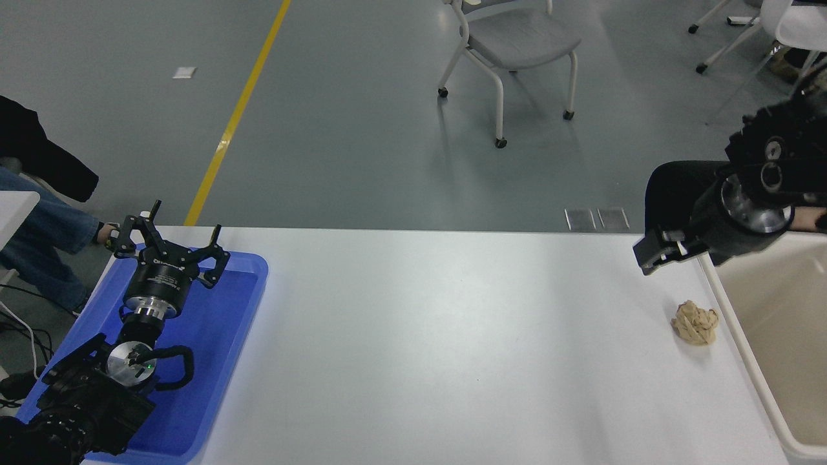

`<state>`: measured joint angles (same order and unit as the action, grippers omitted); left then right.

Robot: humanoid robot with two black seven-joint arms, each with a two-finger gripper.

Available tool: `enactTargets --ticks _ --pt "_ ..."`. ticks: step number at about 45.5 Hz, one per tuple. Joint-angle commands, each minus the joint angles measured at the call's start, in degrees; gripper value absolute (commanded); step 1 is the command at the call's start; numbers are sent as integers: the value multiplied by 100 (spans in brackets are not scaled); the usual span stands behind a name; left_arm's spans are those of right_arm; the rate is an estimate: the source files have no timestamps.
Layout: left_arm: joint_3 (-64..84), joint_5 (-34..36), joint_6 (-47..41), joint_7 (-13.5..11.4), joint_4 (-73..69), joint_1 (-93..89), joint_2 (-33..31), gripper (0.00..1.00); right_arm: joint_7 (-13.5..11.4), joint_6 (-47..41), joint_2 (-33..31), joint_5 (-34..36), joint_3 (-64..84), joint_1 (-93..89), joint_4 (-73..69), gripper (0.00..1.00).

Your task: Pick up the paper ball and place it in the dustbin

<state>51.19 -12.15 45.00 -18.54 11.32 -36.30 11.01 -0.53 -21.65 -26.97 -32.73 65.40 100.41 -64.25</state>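
**Paper wad lies loose beside the bin as our right arm hangs above the table's far corner**

Our right arm's black gripper (654, 254) hangs in the air above the far right corner of the white table (439, 349), its wrist a polished silver ring on a black joint that enters from the right edge. We see only one blocky black finger end pointing left and down, so we cannot tell whether the pincer is spread or closed; nothing shows between its parts. Nearer to us than that gripper, and clear of it, the small tan-beige wad of crumpled paper, the paper ball (695, 322), rests on the bare tabletop. It sits just beside the thick rounded rim of the large cream-white rectangular plastic dustbin (730, 323), outside it, and we cannot tell whether it touches the wall. The dustbin fills the right edge of the table and runs out of view.

Across the table, well apart from all this, our left arm is parked at the lower left, its black gripper (167, 243) with fingers splayed wide over the far end of a shallow bright blue plastic tray (242, 303).

Beyond the table, a grey chair on castors with a white frame (510, 45) stands on the grey floor, a yellow line (239, 113) crosses it, and a person in blue jeans (45, 236) sits at the left edge.
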Motion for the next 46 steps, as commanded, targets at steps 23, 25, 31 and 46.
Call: enactTargets --ticks 23,25,31,46 --pt "-4 2 0 -1 1 0 7 100 27 1250 7 -357 -1143 -3281 2663 100" --pt "-3 2 0 -1 1 0 7 100 27 1294 7 -357 -1363 -3404 2680 100" --pt "-4 2 0 -1 -16 0 7 100 18 1312 7 -365 -1882 -3721 2830 100" --pt "5 2 0 -1 1 0 7 100 18 1338 245 -357 -2515 -4380 3656 100"
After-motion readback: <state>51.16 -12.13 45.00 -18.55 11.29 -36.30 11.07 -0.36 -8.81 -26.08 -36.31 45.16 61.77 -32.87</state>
